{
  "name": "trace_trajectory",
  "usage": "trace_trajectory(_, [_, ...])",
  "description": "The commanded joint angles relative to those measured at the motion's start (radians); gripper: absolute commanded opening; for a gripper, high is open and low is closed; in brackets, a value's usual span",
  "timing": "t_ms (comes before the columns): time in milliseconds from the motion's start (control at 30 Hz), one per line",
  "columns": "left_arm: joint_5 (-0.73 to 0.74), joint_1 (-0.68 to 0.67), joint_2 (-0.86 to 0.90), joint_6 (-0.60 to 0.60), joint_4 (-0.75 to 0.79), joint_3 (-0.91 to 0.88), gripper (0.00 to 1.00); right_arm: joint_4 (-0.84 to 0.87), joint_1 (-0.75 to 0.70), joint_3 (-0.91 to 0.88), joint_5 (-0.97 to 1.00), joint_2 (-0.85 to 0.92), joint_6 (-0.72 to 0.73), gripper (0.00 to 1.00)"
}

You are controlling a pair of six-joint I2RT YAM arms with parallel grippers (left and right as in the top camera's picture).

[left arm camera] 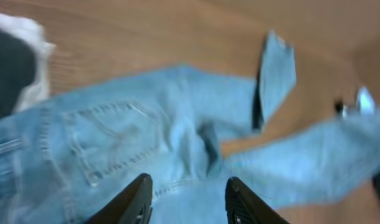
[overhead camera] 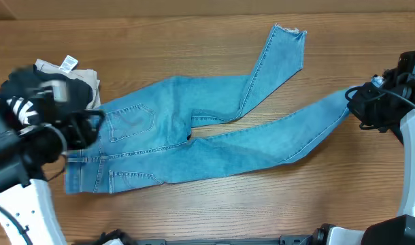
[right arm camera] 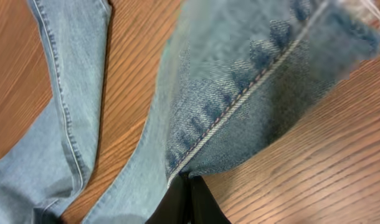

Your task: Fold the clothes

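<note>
Here we are: the jeans point(overhead camera: 194, 129) lie spread across the table point(overhead camera: 194, 41), waist end to the left, legs running off to the right. The upper leg kinks toward the far edge with its frayed hem point(overhead camera: 289, 30) lying free; the lower leg stretches long toward the right arm. The right gripper point(overhead camera: 352, 101) is clamped on the end of that lower leg. Its wrist view shows the fingers point(right arm camera: 175, 205) pressed together on a pinch of denim right at the side seam, the cloth raised well off the wood. On the other side the left gripper point(left arm camera: 190, 202) hangs over the seat of the jeans, near the back pocket point(left arm camera: 109, 143); its fingers stand apart with nothing between them. A pile of beige and black garments point(overhead camera: 88, 78) sits just beyond the waist, partly under the left arm.

How will this handle? Denim is soft but thick and fairly heavy; it should drape, sag between two holds and drag on the wood rather than slide. The stitched parts look like the firm places to pinch — the waist edge for the left gripper, the hem and seam for the right; a grip on loose mid-panel cloth would likely bunch.
</note>
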Motion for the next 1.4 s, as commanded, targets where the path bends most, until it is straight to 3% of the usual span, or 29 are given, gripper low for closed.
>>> trace_trajectory(0, [-0.109, -0.142, 0.008, 0.137, -0.017, 0.026, 0.4, -0.032, -0.002, 0.008, -0.047, -0.006, -0.003, 0.04])
trace_trajectory(167, [-0.122, -0.274, 0.016, 0.183, 0.001, 0.026, 0.38, -0.2, -0.002, 0.043, -0.248, -0.006, -0.003, 0.04])
trace_trajectory(433, [-0.121, -0.291, 0.016, 0.182, 0.04, 0.026, 0.38, -0.311, -0.002, 0.086, -0.428, -0.025, 0.006, 0.04])
trace_trajectory(533, [-0.119, -0.291, 0.016, 0.182, 0.039, 0.026, 0.38, -0.253, -0.002, 0.085, -0.306, -0.024, 0.023, 0.04])
trace_trajectory(633, [-0.114, -0.291, 0.016, 0.182, 0.039, 0.026, 0.38, -0.269, -0.002, 0.085, -0.098, -0.017, 0.171, 0.04])
trace_trajectory(700, [-0.114, -0.291, 0.016, 0.182, 0.037, 0.026, 0.38, -0.287, -0.002, 0.085, -0.04, -0.017, 0.17, 0.04])
trace_trajectory(767, [-0.114, -0.291, 0.016, 0.182, 0.037, 0.026, 0.39, -0.296, -0.002, 0.085, 0.182, -0.013, 0.212, 0.04])
trace_trajectory(900, [-0.114, -0.291, 0.016, 0.182, 0.039, 0.026, 0.39, -0.343, -0.002, 0.084, 0.298, 0.001, 0.234, 0.04])
trace_trajectory(1133, [-0.114, -0.291, 0.016, 0.182, 0.036, 0.026, 0.4, -0.491, -0.002, 0.084, 0.081, 0.002, 0.232, 0.04])
trace_trajectory(1233, [-0.114, -0.291, 0.016, 0.182, 0.036, 0.026, 0.4, -0.491, -0.002, 0.082, -0.133, -0.017, 0.082, 0.04])
trace_trajectory(1300, [-0.114, -0.291, 0.016, 0.182, 0.036, 0.026, 0.4, -0.485, -0.002, 0.084, -0.229, -0.046, 0.081, 0.04])
trace_trajectory(1367, [-0.114, -0.291, 0.016, 0.182, 0.036, 0.026, 0.4, -0.43, -0.002, 0.084, -0.186, -0.056, 0.112, 0.04])
